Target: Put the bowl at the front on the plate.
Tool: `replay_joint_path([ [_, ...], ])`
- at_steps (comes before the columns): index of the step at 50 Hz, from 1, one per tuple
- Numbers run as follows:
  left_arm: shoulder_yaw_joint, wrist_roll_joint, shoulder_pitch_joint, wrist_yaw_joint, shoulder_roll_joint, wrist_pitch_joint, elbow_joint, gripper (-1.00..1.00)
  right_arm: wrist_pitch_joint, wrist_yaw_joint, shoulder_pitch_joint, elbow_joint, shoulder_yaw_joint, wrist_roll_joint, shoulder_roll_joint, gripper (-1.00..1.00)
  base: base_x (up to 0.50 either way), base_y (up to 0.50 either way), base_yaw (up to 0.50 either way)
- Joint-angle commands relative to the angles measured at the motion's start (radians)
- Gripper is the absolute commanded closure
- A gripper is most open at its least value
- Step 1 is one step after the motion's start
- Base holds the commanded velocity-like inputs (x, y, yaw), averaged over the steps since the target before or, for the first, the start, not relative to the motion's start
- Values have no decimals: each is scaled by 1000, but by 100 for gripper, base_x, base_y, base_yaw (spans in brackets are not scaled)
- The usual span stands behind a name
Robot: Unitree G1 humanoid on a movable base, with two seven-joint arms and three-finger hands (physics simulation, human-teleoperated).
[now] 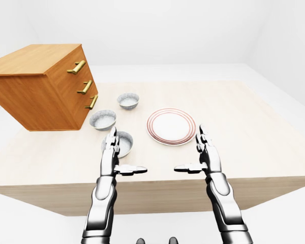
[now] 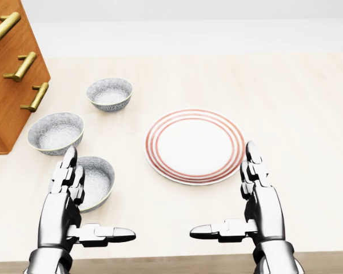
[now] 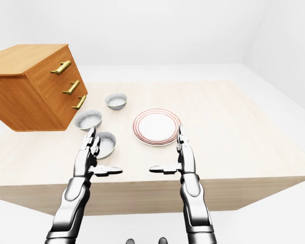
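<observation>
A: What is hidden or cut off?

B: In the head view the left hand (image 2: 74, 197) covers the left side of the nearest bowl (image 2: 97, 181), so only its right part and some of its inside show. The wooden drawer chest (image 2: 8, 74) is cropped by that view's left and top edges. Both forearms run out of the bottom of the eye views.

A: Where is that bowl?

B: On the counter (image 2: 297, 103), lowest of the bowls in the head view, to the left of the plate (image 2: 195, 146) and apart from it. The left hand's fingers are at its left rim; whether they touch it I cannot tell.

A: And the hands?

B: Both are open and hold nothing: fingers straight, thumbs pointing inward towards each other. The right hand (image 2: 254, 197) stands just below and right of the plate.

A: Anything in the way?

B: A middle bowl (image 2: 55, 132) sits just above the nearest one, close to the chest, and a far bowl (image 2: 109, 93) is higher still.

A: Count them.

B: Three grey speckled bowls, one white plate with red rings, one chest with three brass handles (image 1: 84, 87), two hands.
</observation>
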Motion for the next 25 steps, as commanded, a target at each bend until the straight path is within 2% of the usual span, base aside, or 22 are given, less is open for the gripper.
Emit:
replay_joint_path([
  [1,24,-8,1,-23,11,-27,12,-100,-5,18,1,-2,-21,0,-11,-100,0,0,0],
  [3,25,-11,2,-21,10,-23,5,-100,-2,13,0,-3,-22,-1,-10,-100,0,0,0],
  [4,27,-10,-3,-17,11,-30,17,-100,0,14,-3,6,-24,4,-10,-100,0,0,0],
  [11,33,-30,1,-12,8,-1,-19,-100,-6,10,-4,12,-23,1,-11,-100,0,0,0],
  [12,40,-39,-3,-10,8,-11,-13,-100,-3,9,-4,12,-23,-1,-11,-100,0,0,0],
  [14,40,-45,6,-3,7,-6,-39,-100,8,8,-3,0,-20,-3,-10,-100,0,0,0],
  [15,39,-38,10,5,7,-19,-43,-100,9,6,-3,0,-20,-5,-10,-100,0,0,0],
  [17,39,-35,11,12,7,-30,-41,-100,4,6,-6,11,-21,-5,-11,-100,0,0,0],
  [19,45,-45,-1,22,6,-16,-35,-100,7,5,-6,8,-21,-7,-11,-100,0,0,0],
  [22,44,-35,0,41,6,-16,-41,-100,16,3,-3,-5,-20,-10,-10,-100,0,0,0],
  [24,55,-40,-17,67,5,-19,-19,-100,0,2,-5,12,-23,-8,-11,-100,0,0,0],
  [25,61,-49,-22,80,4,-11,-23,-100,0,3,-6,14,-23,-9,-12,-100,0,0,0],
])
